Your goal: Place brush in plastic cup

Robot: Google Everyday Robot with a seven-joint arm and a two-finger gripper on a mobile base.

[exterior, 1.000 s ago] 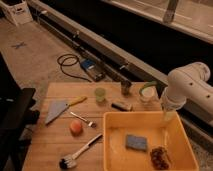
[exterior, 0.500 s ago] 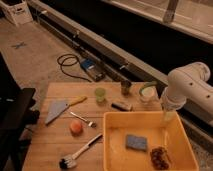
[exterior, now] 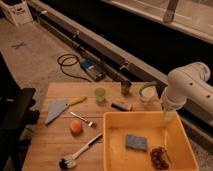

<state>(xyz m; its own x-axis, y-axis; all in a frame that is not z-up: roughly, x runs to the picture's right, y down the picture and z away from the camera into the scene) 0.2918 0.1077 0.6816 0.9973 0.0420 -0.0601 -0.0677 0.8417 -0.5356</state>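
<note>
**Reach step: brush not yet picked up**
The gripper [exterior: 168,116] hangs over the yellow bin [exterior: 107,146], fingers apart and empty. The brush [exterior: 82,151] lies on the table [exterior: 52,137], well apart from the fingers, beyond the bin. Next, likely move up over the cups at the table's far side.

Counted on 1 wooden table [exterior: 46,144]: 1 brush [exterior: 80,152], 1 fork [exterior: 82,119], 1 yellow-handled scraper [exterior: 62,107], 1 round orange fruit [exterior: 76,127], 1 small dark block [exterior: 121,105]. 3 cups were tallied: 1 green cup [exterior: 100,94], 1 dark cup [exterior: 125,87], 1 pale cup [exterior: 146,93]. 1 yellow tub [exterior: 130,116] was noted w/ 2 items inside: 1 blue sponge [exterior: 136,142] & 1 brown lump [exterior: 160,157]. 1 arm [exterior: 190,87] w/ 1 gripper [exterior: 168,116] was seen, over the tub's far right rim. On the floor, 1 coiled cable [exterior: 70,65], 1 blue box [exterior: 91,67] & 1 white box [exterior: 17,11] were counted.
</note>
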